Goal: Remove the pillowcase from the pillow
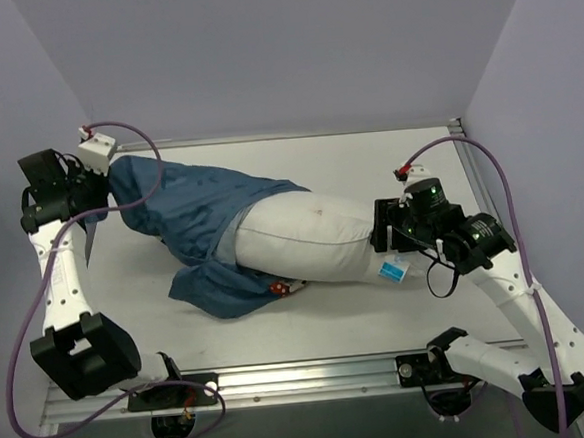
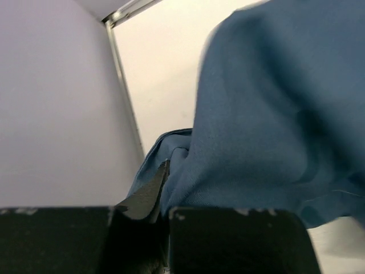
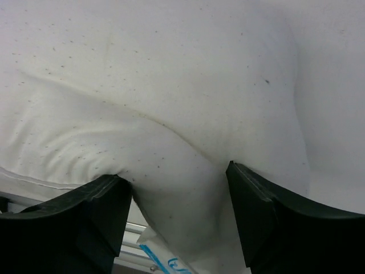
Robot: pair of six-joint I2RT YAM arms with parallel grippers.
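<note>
The white pillow (image 1: 319, 239) lies across the middle of the table, its right half bare, with a blue-and-white tag (image 1: 394, 269) at its near right corner. The dark blue pillowcase (image 1: 197, 221) covers its left end and bunches to the left. My left gripper (image 1: 97, 187) is shut on the pillowcase's far left end; in the left wrist view the blue fabric (image 2: 268, 125) fills the frame over the fingers (image 2: 148, 197). My right gripper (image 1: 381, 225) is open around the pillow's right end; in the right wrist view the white pillow (image 3: 171, 114) bulges between the fingers (image 3: 256, 211).
The table (image 1: 368, 164) is white with a metal rail (image 1: 313, 376) along its near edge. Lavender walls stand close on the left, back and right. A red printed patch of the pillowcase (image 1: 279, 287) shows under the pillow's near side.
</note>
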